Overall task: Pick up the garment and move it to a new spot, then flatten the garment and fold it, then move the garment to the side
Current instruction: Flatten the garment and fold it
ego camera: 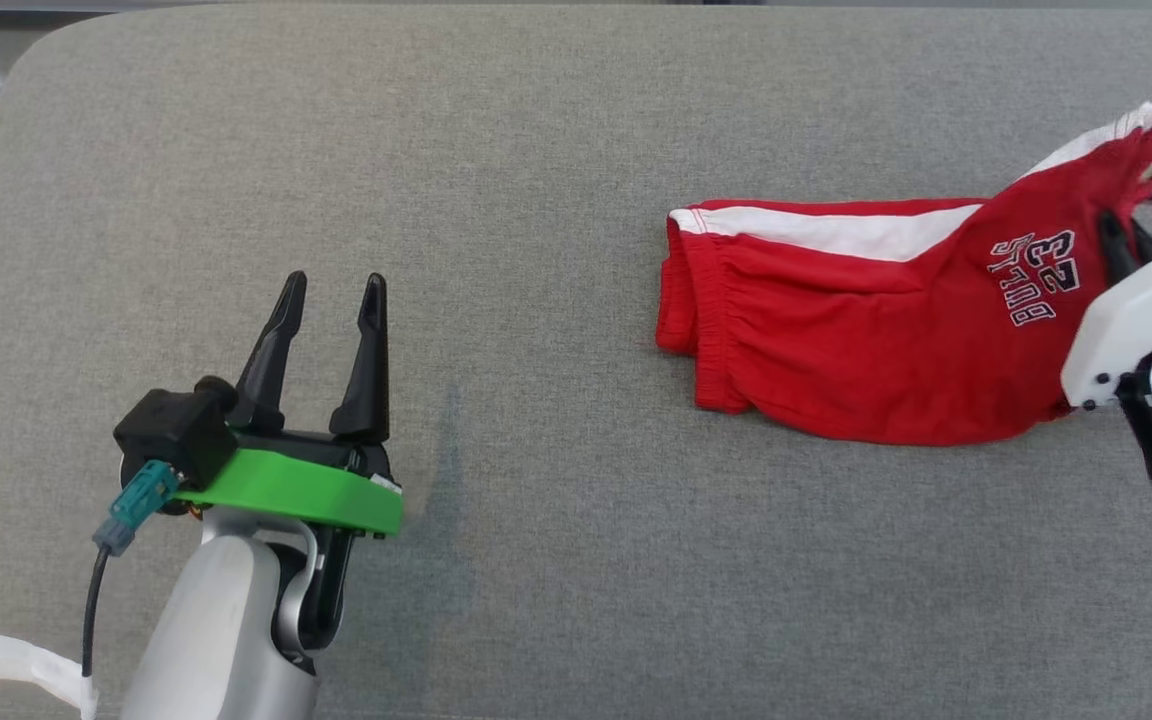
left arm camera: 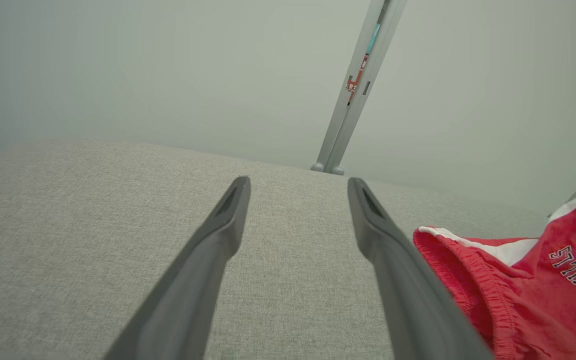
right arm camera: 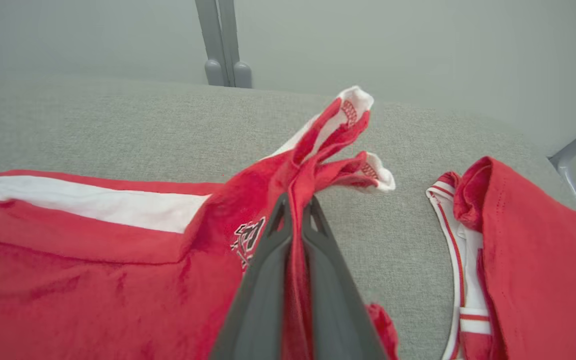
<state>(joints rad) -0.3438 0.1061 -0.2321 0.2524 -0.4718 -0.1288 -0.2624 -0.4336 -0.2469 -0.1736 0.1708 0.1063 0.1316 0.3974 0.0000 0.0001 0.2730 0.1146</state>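
Head view: grey fabric surface [ego camera: 536, 150], rounded far-left corner. The garment [ego camera: 836, 330] is a pair of red shorts with a white side stripe and a "BULLS 23" print. It lies on the right half of the surface, elastic waistband end toward the middle. Mostly flat, but its far right corner is lifted off the surface.

Right wrist view: a second red piece [right arm camera: 533, 240] with white-and-red trim lies on the surface to the right, apart from the garment.

Right pincer [ego camera: 1124, 235] is at the right edge, fingers pressed together and pinching that lifted corner. In the right wrist view, red cloth is sandwiched between both fingers and two white-edged hem tips fan out past the fingertips. The rest of the garment trails off left and below.

Left pincer [ego camera: 334, 285] is at lower left, fingers spread with nothing between them, over bare surface. The garment sits off to its right, well apart. In the left wrist view the waistband shows just past one finger, and I can't judge the gap from that angle.

Green collar [ego camera: 296, 490] on the left wrist. Thin grey post [left arm camera: 353, 90] behind the surface's far edge.
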